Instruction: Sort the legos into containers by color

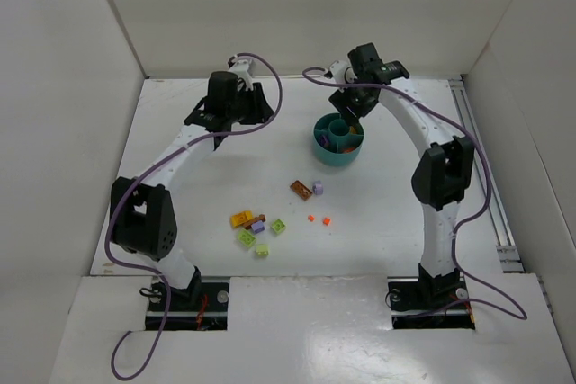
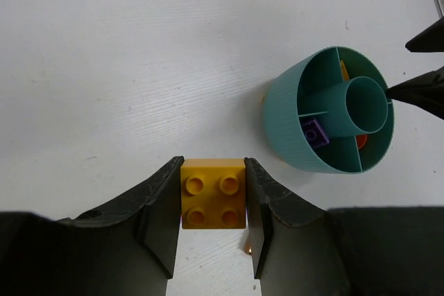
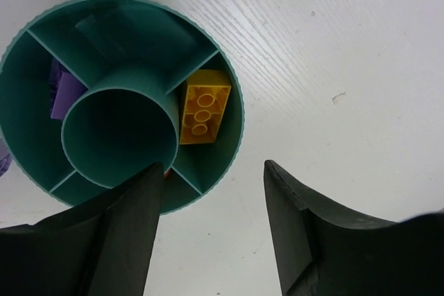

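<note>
The teal dish (image 1: 337,139) stands upright on the table (image 1: 198,177), toward the far right. Its radial dividers give each colour its own compartment around the central cup (image 3: 118,133). A long yellow brick (image 3: 203,105) lies in one compartment and a lilac brick (image 3: 66,91) in another across the cup, so sorting is judged partly done. The right hand (image 3: 211,168) hovers directly over the dish rim, jaws apart and holding nothing, as suits a drop site just below. The left hand (image 2: 213,171), apart from the dish and to the left of it, is clamped on a square yellow brick (image 2: 213,195), studs toward the camera, gripped on two opposite flat sides — a secure hold for carrying. Its likely destination is the yellow compartment. The remaining legos (image 1: 256,227) lie loose on the near table, between the arms.
</note>
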You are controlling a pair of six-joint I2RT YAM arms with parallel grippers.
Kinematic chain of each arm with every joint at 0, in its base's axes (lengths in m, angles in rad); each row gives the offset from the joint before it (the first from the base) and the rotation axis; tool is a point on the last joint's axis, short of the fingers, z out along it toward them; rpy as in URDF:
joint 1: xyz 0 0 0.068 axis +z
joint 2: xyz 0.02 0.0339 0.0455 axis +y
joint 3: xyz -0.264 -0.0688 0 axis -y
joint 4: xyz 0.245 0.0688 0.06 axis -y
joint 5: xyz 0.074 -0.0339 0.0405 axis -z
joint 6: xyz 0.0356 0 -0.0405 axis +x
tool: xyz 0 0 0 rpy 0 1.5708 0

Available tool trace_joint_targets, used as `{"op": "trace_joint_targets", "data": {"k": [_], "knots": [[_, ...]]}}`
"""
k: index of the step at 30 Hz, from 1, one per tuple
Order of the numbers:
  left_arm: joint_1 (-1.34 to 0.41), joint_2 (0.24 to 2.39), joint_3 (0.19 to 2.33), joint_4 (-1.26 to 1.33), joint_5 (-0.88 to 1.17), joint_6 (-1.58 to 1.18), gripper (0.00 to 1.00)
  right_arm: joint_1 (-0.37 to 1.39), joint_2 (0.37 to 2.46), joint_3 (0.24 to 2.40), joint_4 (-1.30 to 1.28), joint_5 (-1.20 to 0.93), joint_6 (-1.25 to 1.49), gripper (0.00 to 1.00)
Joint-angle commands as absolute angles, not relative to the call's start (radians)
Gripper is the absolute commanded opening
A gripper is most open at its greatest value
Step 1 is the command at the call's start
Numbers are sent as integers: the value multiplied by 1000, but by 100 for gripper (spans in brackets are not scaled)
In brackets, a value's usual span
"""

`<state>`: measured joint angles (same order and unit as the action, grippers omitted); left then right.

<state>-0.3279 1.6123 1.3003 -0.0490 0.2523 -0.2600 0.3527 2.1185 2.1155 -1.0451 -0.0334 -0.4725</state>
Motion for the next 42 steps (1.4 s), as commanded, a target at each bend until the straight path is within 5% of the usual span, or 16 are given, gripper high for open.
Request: {"op": "trace_joint_targets", "data": {"k": [1,14,20,22,42], "knots": [[-343,1620,1403,-2,293,-253,0,342,1995,2077,-993,-38,-466,64],[-540,1983,1938,-133,362,-140,0,40,1439,1416,-606,-153,-308,70],[-629,2203,2224,-172,322,-121,0,9,1270,1289,-586,-36,-299,87],[-644,2252,2259,-161,313,-121,0,-2,1241,1264,-597,-26,-299,100],[-727,2332,2180,-140,160,-60,0,-20,1259,1246,-607,-29,-318,100]]}}
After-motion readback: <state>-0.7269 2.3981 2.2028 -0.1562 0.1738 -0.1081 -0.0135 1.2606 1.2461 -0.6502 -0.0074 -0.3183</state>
